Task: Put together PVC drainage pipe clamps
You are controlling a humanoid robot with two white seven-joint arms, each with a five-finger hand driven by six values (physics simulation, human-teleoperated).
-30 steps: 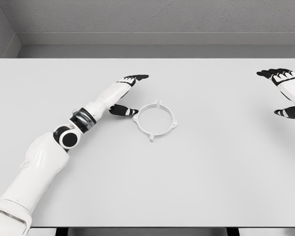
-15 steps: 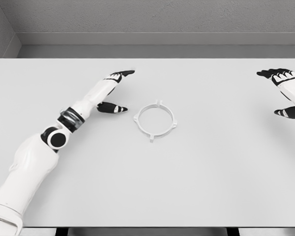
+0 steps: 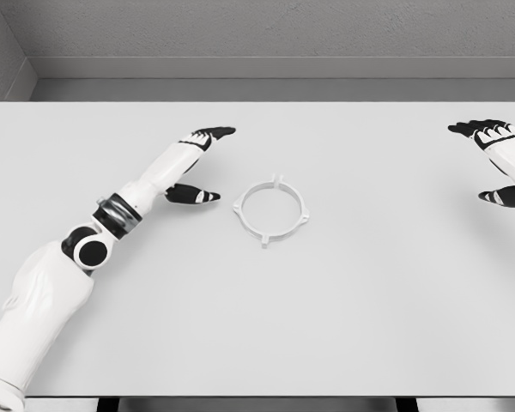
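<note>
A white ring-shaped pipe clamp (image 3: pixel 272 210) with small tabs around its rim lies flat near the middle of the white table (image 3: pixel 343 309). My left hand (image 3: pixel 202 165) hovers just left of the ring, apart from it, with fingers spread and thumb pointing toward it, holding nothing. At the far right edge of the table my right hand (image 3: pixel 496 163) stays open and empty, well away from the ring.
The table's far edge is separated by a strip of grey floor from a grey wall (image 3: pixel 275 39). Its front edge runs along the bottom of the view, with dark legs just showing below.
My left arm has drawn back to the left, away from the ring; its thumb no longer touches the ring's rim. The ring and the right hand have not moved.
</note>
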